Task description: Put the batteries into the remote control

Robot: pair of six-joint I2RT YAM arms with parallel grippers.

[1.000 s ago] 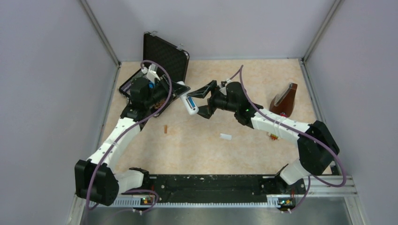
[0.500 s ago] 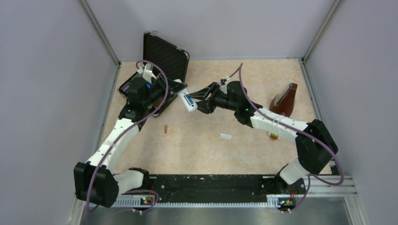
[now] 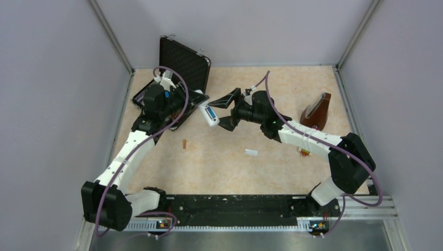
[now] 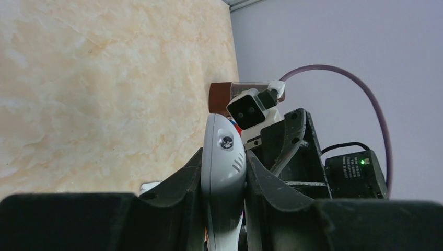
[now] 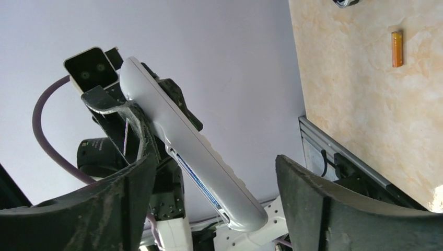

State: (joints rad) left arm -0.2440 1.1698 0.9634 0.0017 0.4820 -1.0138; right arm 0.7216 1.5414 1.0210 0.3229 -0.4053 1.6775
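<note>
Spread wide again, after narrowing about the remote control (image 3: 210,115) half a second before: right end effector (image 5: 214,167). Shifted a little toward 10 o'clock over the last second: remote control, together with left end effector (image 4: 223,158).

Close to the middle of the desk (image 3: 235,175), toward 5 o'clock: small white cover piece (image 3: 251,152), lying flat, apart from all else. At 8 o'clock from the middle: orange battery (image 3: 184,144), flat on the desk, well apart from the remote control. Under the right forearm at 4 o'clock: small coloured thing (image 3: 302,152), mostly hidden, too small to identify.

Farther, at about 10 o'clock from the middle and raised over the desk: remote control, clenched at one end between both fingers of left end effector, with slot side turned up toward the overhead camera. Lying in the recessed slot: blue battery (image 3: 211,113), seen also as a thin blue line in the right wrist view. Free end of the remote control reaching in between the two released fingers of right end effector, close beside one finger and well clear of the other. Not possible to tell whether touching that nearer finger.

At 2 o'clock: brown wedge-shaped thing (image 3: 317,112), standing on the desk. Farthest, at 11 o'clock: black case (image 3: 184,61), open, lid upright, lower half partly covered by the left arm.
</note>
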